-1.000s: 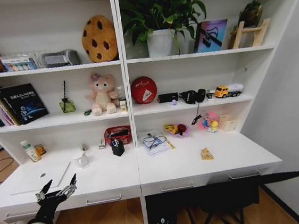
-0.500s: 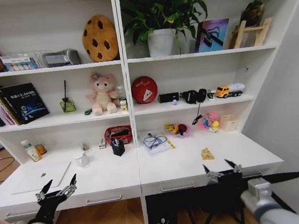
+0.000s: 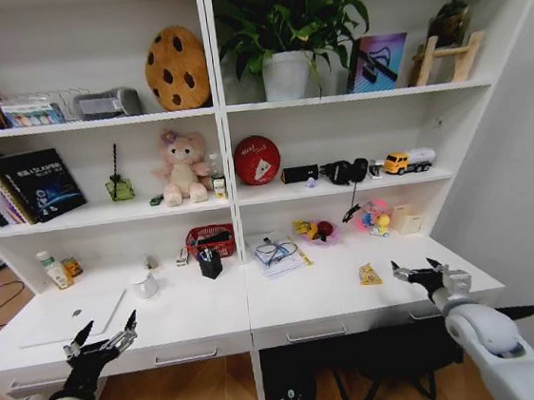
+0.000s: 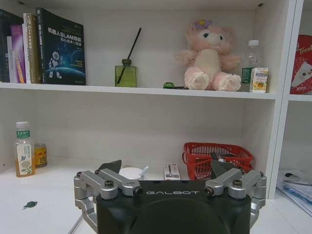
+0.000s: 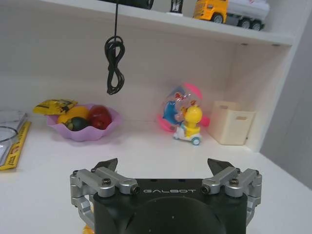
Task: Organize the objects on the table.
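Observation:
The white table (image 3: 297,302) carries a silver laptop (image 3: 69,316) at its left and a small yellow packet (image 3: 369,274) at its right. A tiny green toy car (image 3: 156,200) (image 4: 169,86) lies on the shelf beside the pink plush. A black holder (image 3: 209,261) with pens stands before the red basket (image 3: 210,239) (image 4: 217,157). My left gripper (image 3: 100,334) (image 4: 165,168) hovers open at the front edge, just right of the laptop. Open and empty, my right gripper (image 3: 416,270) (image 5: 163,165) hangs over the table's right end, close to the packet.
A white cup (image 3: 145,285), a bottle (image 3: 55,270), papers (image 3: 275,254), a purple fruit bowl (image 3: 316,230) (image 5: 83,124), a bright toy (image 3: 376,217) (image 5: 185,117) and a beige box (image 3: 406,219) (image 5: 235,129) stand toward the back. A black cable (image 5: 114,63) dangles from the shelf above.
My right arm has come up from below the front edge and now reaches over the table's right end near the yellow packet. The left arm has not moved.

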